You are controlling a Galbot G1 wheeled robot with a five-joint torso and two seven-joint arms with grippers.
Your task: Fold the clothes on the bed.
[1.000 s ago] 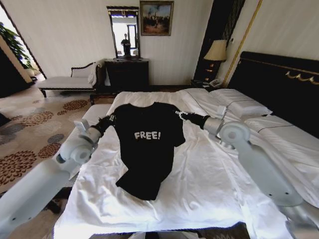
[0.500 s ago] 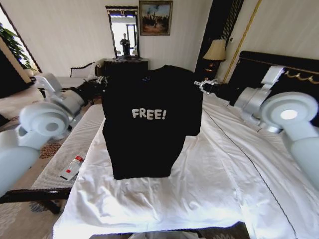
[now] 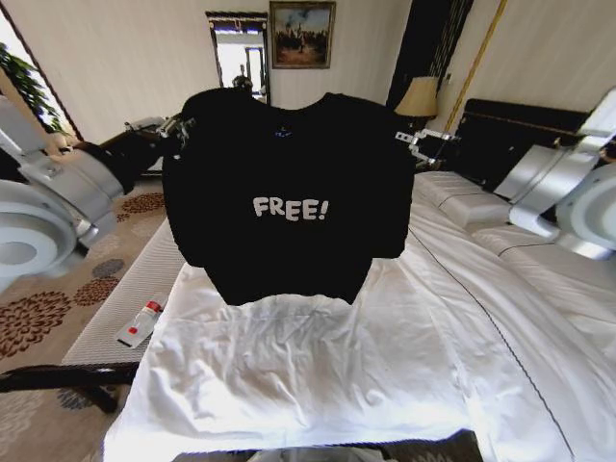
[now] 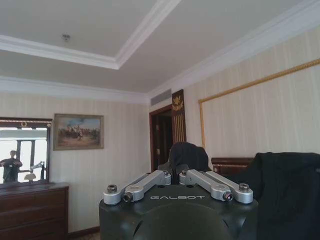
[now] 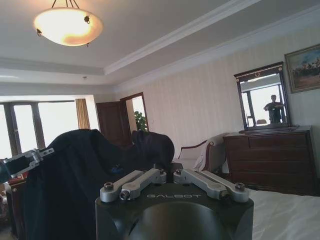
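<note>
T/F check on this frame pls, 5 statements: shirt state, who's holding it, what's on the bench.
1. The black T-shirt hangs in the air, held up by its shoulders. True.
2. The T-shirt lies flat on the bed. False: it is lifted, its hem hanging above the white sheet.
3. The left gripper and the right gripper each hold one shoulder of the shirt. True.
4. The chest lettering faces away from the head camera. False: "FREE!" reads plainly in the head view.
5. A small white tube with a red end lies on the striped bench beside the bed. True.
</note>
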